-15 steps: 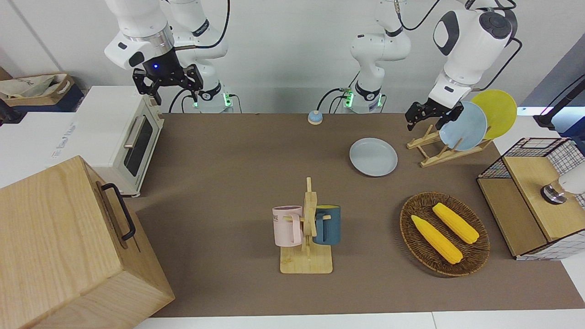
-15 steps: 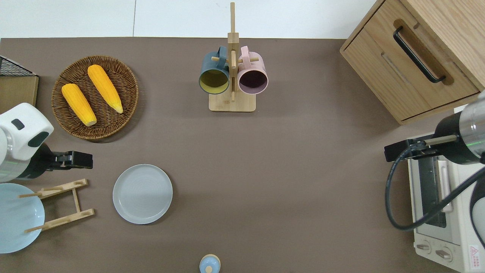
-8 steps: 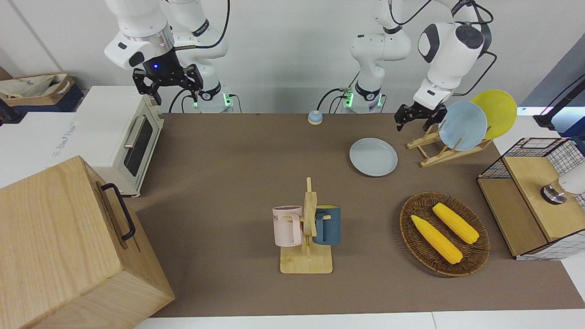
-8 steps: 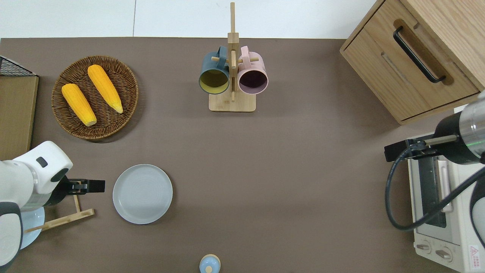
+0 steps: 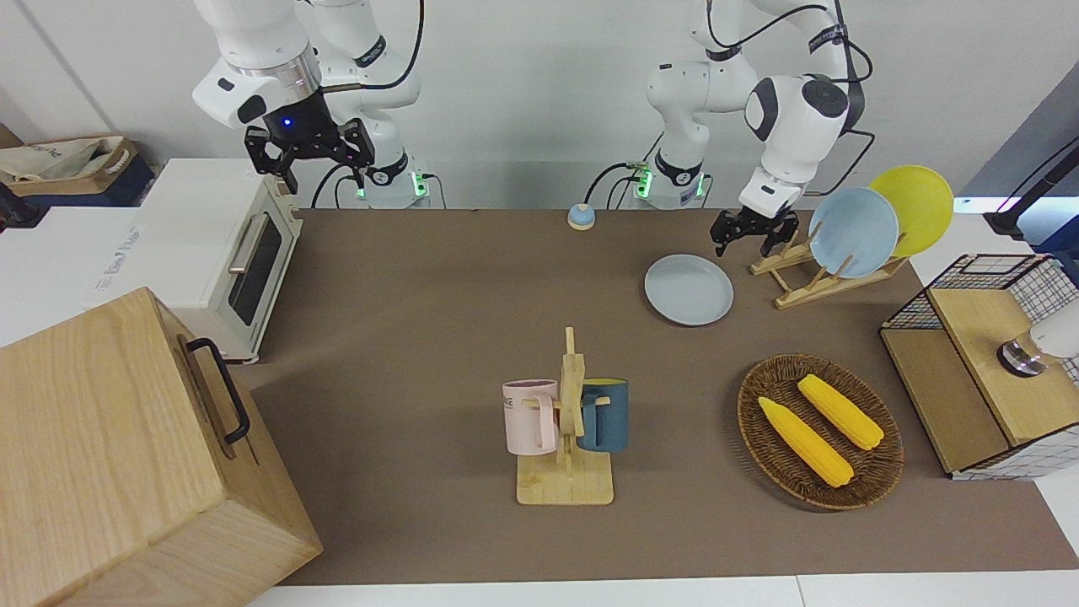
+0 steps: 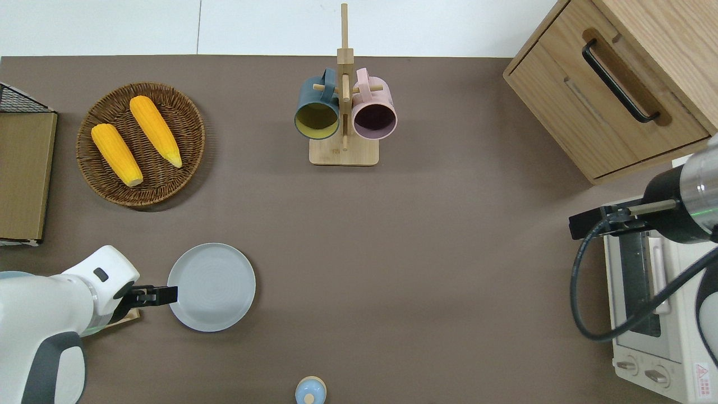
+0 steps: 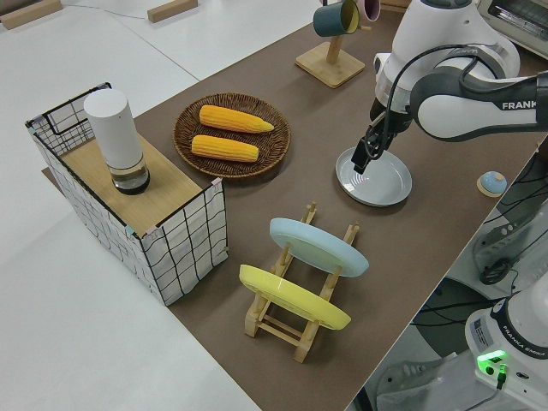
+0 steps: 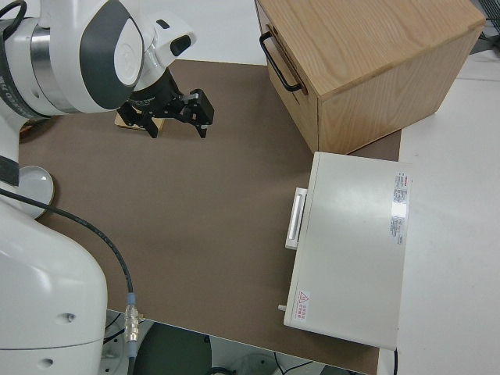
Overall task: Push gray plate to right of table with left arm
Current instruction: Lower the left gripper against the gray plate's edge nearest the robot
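Observation:
The gray plate (image 5: 689, 289) (image 6: 211, 287) (image 7: 373, 177) lies flat on the brown table (image 5: 421, 337), between the plate rack and the table's middle. My left gripper (image 5: 746, 239) (image 6: 160, 294) (image 7: 364, 160) is coming down toward the plate's rim on the side toward the left arm's end of the table. Its fingers are open and hold nothing. No fingertip touches the rim. My right gripper (image 5: 324, 164) (image 8: 176, 117) is parked and open.
A wooden plate rack (image 5: 801, 282) holding a light blue plate (image 5: 853, 232) and a yellow plate (image 5: 919, 206) stands beside the left gripper. A wicker basket (image 5: 759, 438) of corn, a mug rack (image 5: 566, 421), a small bell (image 5: 580, 217), a toaster oven (image 5: 228, 253), a wooden cabinet (image 5: 126, 455) and a wire crate (image 5: 986, 362) share the table.
The left gripper swung from above the plate rack toward the right arm's end and down, but is still well above the gray plate's rim. The plate and the right arm have stayed put.

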`<action>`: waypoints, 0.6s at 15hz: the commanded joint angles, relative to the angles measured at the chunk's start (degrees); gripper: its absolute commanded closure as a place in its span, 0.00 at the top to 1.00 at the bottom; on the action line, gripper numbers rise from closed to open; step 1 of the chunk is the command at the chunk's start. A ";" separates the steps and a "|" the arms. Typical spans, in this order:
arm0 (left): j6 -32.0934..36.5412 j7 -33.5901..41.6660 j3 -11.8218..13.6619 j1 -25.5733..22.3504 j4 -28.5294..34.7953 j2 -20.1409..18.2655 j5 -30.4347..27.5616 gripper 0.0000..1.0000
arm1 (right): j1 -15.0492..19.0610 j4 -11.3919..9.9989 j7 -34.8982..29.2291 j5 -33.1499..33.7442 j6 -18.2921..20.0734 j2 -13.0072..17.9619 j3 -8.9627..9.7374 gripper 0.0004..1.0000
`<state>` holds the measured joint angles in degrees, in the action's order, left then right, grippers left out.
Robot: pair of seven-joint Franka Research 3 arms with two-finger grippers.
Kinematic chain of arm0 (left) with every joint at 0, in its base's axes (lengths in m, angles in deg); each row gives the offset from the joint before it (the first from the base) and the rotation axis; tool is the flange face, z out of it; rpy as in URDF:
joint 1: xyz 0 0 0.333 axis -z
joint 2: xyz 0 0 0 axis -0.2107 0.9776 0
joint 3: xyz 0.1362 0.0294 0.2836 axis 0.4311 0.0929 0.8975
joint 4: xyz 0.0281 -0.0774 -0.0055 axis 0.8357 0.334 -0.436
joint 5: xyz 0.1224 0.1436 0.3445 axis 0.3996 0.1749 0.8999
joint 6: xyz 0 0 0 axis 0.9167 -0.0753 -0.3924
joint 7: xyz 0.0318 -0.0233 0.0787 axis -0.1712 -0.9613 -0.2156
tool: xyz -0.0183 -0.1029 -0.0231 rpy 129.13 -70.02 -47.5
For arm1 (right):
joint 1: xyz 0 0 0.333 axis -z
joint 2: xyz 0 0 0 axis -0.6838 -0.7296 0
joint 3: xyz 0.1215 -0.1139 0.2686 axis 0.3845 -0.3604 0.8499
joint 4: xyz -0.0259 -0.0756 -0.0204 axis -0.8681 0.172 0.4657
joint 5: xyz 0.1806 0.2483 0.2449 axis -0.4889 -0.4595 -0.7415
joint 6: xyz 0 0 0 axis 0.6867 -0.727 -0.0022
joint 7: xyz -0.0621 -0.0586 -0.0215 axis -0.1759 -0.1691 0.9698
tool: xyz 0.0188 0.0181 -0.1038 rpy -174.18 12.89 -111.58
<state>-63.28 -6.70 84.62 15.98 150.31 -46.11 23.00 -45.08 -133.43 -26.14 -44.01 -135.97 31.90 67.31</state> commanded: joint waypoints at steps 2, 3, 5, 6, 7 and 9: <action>-7.13 0.86 0.16 -0.83 5.89 -1.25 0.08 1.00 | 0.62 -0.03 0.06 -0.46 0.69 0.43 0.32 0.98; -8.01 0.86 0.16 -0.83 6.50 -0.72 0.08 1.00 | 0.62 0.05 0.15 -0.46 0.69 0.43 0.23 0.98; -10.82 0.86 0.16 -0.83 7.38 0.85 0.08 1.00 | 0.62 -0.03 0.15 -0.46 0.69 0.43 0.23 0.98; -12.14 0.78 0.07 -0.83 7.56 1.82 0.08 1.00 | 0.62 -0.03 0.15 -0.46 0.69 0.43 0.32 0.98; -13.20 0.77 0.16 -0.92 7.56 3.40 0.08 1.00 | 0.62 -0.03 0.15 -0.46 0.69 0.43 0.32 0.98; -16.00 0.69 0.16 -1.01 7.56 5.78 -0.01 1.00 | 0.62 0.05 0.15 -0.46 0.69 0.43 0.23 0.98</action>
<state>-74.28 -6.69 84.70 15.55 157.15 -43.99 23.00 -45.08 -133.43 -26.14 -44.01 -135.97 31.90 67.31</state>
